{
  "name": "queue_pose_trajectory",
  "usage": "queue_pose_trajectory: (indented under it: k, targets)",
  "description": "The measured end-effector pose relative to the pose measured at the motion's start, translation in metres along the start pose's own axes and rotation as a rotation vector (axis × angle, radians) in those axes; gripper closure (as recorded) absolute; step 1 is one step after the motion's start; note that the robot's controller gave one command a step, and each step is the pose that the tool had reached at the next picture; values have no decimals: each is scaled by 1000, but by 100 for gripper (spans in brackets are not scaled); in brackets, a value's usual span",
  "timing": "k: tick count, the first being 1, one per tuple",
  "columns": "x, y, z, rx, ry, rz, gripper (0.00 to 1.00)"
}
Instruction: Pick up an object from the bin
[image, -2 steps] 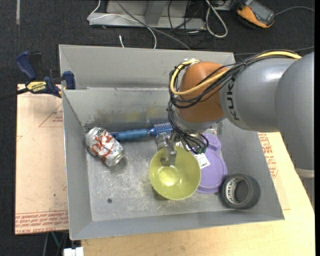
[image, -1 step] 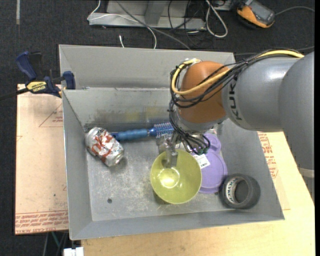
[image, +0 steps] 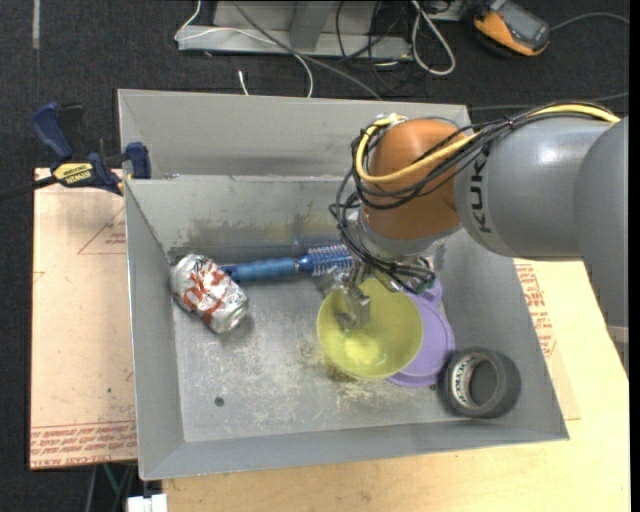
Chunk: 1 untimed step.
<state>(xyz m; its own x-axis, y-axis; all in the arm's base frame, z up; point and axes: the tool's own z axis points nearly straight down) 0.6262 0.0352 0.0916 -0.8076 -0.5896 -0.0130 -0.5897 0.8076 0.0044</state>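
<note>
The gripper (image: 351, 308) hangs low in the middle of the bin (image: 270, 400), inside the far-left part of a yellow-green bowl (image: 388, 345), close to its rim. Whether it stands wide or narrow cannot be told from this angle, as the wrist with its orange cover (image: 410, 175) and cables hides much of it. Nothing can be said to be held. The bowl sits on a purple plate (image: 440, 335) that peeks out on its right and near side. A blue brush (image: 268, 267) lies just beyond the bowl at the far wall, its bristled head near the gripper. A crushed red and silver can (image: 208, 291) rests to the left, and a grey roll of tape (image: 482, 381) sits in the near right corner. The likely trouble is the bowl's thin, sloping wall: a grip on the rim may slip as the arm rises, or the bowl may tip and drag the plate with it. Pressing down off-centre could also rock the bowl on the plate, and a drift toward the far side could catch the brush head.
</note>
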Motion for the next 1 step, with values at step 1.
queue_pose_trajectory:
  k: [1]
  targets:
    - [-8,6,-92,0,-2,254,100]
